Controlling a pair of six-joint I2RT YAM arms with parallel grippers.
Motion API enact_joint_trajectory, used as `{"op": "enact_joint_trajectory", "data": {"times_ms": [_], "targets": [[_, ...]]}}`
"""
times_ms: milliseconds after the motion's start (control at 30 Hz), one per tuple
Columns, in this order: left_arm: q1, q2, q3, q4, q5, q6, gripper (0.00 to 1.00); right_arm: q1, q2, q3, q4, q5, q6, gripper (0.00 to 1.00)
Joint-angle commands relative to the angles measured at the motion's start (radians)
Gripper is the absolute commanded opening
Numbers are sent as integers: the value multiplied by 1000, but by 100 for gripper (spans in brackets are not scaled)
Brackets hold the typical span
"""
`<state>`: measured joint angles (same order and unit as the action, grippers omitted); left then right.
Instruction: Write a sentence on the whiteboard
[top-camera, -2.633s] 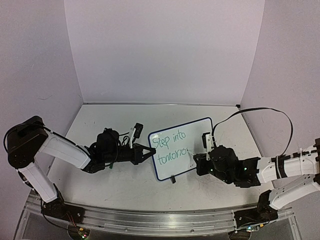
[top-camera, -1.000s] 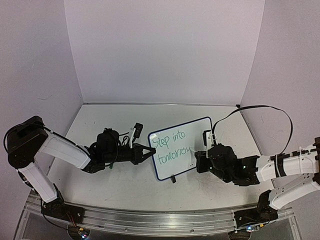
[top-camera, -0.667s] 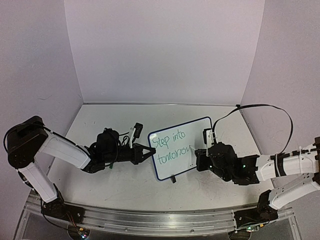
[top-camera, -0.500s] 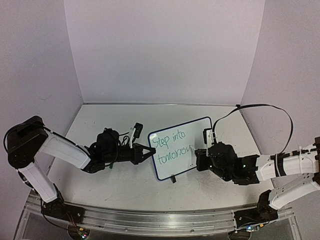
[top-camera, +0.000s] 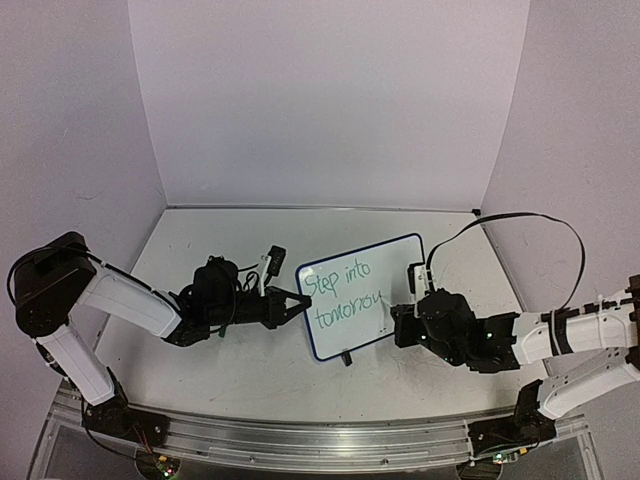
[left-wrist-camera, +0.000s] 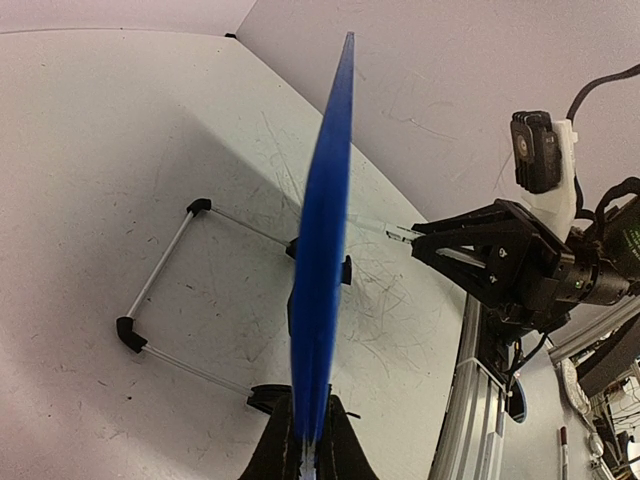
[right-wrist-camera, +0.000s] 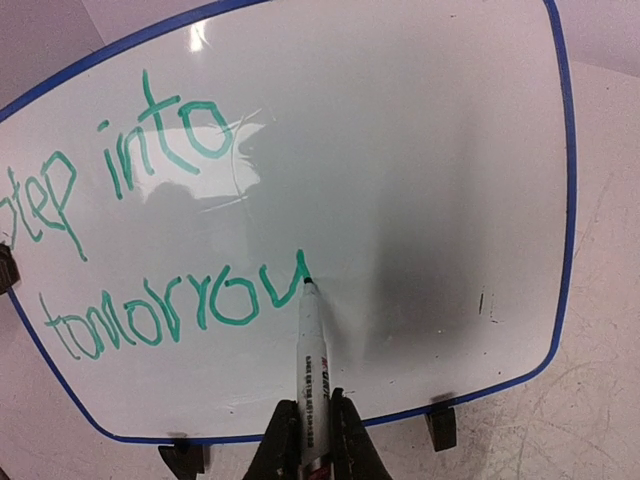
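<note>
Right wrist view: shows the sentence (right-wrist-camera: 160, 235) in green, counted as two slanted lines, "Step into" above "tomorrou", with the last stroke ending exactly at the tip of the one marker (right-wrist-camera: 311, 360). Lies on the left and middle part of the single whiteboard (right-wrist-camera: 430, 150), ahead of the fingers of the right gripper (right-wrist-camera: 312, 425) and not touched by them. Stands upright on the table (top-camera: 220, 350) on two black feet (right-wrist-camera: 441, 425), with one wire stand (left-wrist-camera: 165, 300) behind it in the left wrist view. At the right gripper: marker pinched by its barrel between both fingers, pointing forward, tip touching the white surface. At the left gripper (left-wrist-camera: 305, 445): both fingers pressed tight on the blue rim at the left edge of the board, close to the start of the two green lines. Counted in all: one board, one marker, two written lines, two feet, two grippers.
</note>
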<state>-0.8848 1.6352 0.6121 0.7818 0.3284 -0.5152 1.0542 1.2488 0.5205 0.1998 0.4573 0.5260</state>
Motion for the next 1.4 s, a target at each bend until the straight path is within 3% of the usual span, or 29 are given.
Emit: {"op": "enact_joint_trajectory", "data": {"times_ms": [0,700,1367], "targets": [[4,-20,-7,-49,-7,8,0,-7,-9,-14,-38,-9,27,0],[4,-27,-12,-51,-9,9,0,-8,9,0,-58,2,43,0],[4,-25,-12,-51,-7,7,0,-46,15,76,-4,62,-49,0]]}}
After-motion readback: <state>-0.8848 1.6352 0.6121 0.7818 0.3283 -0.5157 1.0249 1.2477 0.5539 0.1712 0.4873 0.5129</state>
